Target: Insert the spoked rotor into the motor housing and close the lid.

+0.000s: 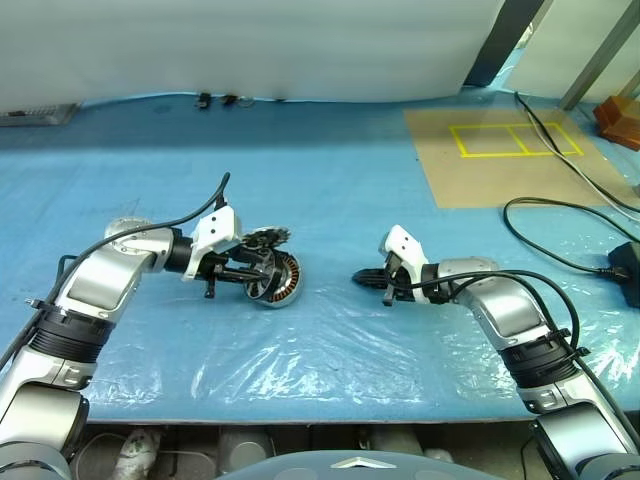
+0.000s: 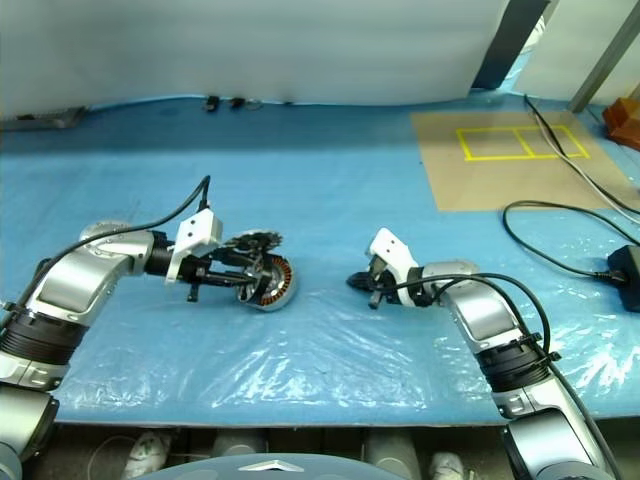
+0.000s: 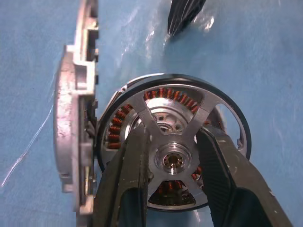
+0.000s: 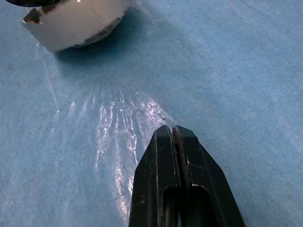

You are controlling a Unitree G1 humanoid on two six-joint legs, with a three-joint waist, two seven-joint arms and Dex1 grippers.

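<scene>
The motor housing (image 1: 283, 287) lies left of the table's middle, tilted, its copper windings (image 3: 116, 130) showing. The spoked rotor (image 3: 173, 161) sits over those windings, dark rim around them and silver spokes across. My left gripper (image 3: 173, 133) is shut on the spoked rotor, one finger (image 3: 130, 184) on each side of the hub. The lid (image 1: 266, 239) stands open at the housing's far rim and appears edge-on in the left wrist view (image 3: 71, 118). My right gripper (image 1: 365, 279) rests low over the sheet to the right of the housing, shut on nothing, a gap apart from it.
Blue sheeting with clear plastic film (image 1: 300, 350) covers the table. A brown board with yellow tape (image 1: 500, 150) lies at the back right, with black cables (image 1: 560, 215) beside it. The table's front edge (image 1: 320, 420) runs close below both arms.
</scene>
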